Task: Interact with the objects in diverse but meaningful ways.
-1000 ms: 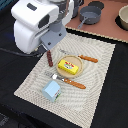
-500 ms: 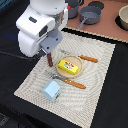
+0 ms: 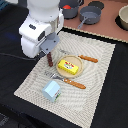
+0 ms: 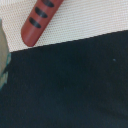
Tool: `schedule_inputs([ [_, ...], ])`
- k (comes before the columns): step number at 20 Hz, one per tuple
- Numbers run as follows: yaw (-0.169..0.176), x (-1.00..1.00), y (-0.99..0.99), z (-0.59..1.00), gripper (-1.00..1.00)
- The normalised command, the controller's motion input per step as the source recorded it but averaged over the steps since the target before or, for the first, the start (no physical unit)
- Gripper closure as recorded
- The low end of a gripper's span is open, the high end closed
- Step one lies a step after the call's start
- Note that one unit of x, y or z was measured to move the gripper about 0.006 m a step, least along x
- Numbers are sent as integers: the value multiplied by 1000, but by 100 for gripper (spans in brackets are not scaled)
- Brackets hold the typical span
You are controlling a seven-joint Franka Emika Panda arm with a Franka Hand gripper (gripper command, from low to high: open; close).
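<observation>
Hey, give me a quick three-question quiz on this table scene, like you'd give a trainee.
1. True or false: the yellow packet lies on the plate.
2. Which thing is closest to the gripper in the exterior view? A. the brown sausage B. the grey pot C. the orange-handled knife
3. Fill in: the light blue carton stands on the woven ____.

Key: 1 true; 2 A; 3 mat.
</observation>
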Motion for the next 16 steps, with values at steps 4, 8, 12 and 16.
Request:
schedule_inputs([
  [4,-120,-118,143,-187,-100],
  [8,-126,0,3,-5,-100],
  [12,-122,0,-31,-46,-100],
  [16,-126,0,-74,-55,-100],
])
